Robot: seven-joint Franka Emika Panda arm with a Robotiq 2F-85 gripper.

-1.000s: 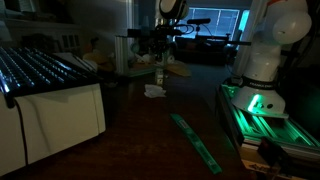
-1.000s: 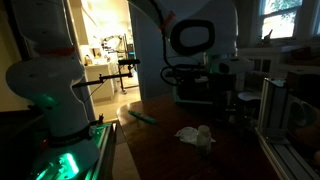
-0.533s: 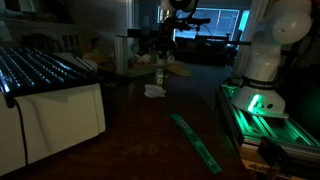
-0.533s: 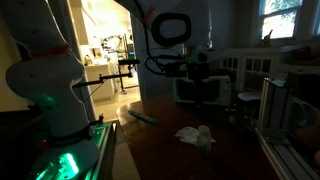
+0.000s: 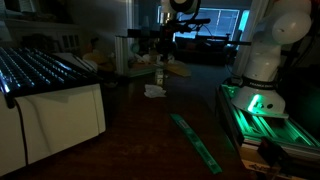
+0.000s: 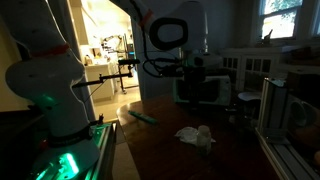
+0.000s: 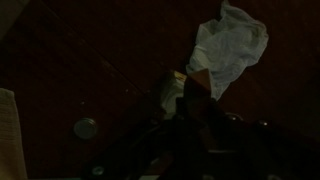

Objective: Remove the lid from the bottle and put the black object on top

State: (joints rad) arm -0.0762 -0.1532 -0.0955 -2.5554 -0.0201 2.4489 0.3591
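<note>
Dimly lit room, dark wooden table [image 5: 120, 130], poor contrast in every view.

Layout, left to right:
- Far left in an exterior view: white box with a black keyboard on top at the table edge. Not part of the job.
- Left of centre in the wrist view: small round disc [image 7: 85, 127] flat on the wood. Identity unclear.
- Centre, toward the far end of the table: bottle [image 5: 159, 74] upright, crumpled white cloth [image 5: 153, 91] just beside it. Lid on the neck: not determinable.
- Above the bottle: gripper [image 5: 165, 47], apart from it. Fingers closed on something lost in shadow; identity not determinable.
- Right of centre: green strip [image 5: 196, 142] lying flat, well apart from the bottle.
- Far right: robot base [image 5: 262, 70], lit green.
- Black object: not distinguishable against the dark wood.

Probable faults from this position:
- Off-centre descent, ending in a finger strike on the bottle shoulder and a tip-over. Cause: poor depth cues in low light.
- Cloth caught under a finger and dragged against the bottle. Cause: closeness of the two.
- Bottle spinning or lifting along with the lid. Cause: light, unrestrained bottle.
- Wrong item picked for the top. Cause: black on dark wood.
</note>
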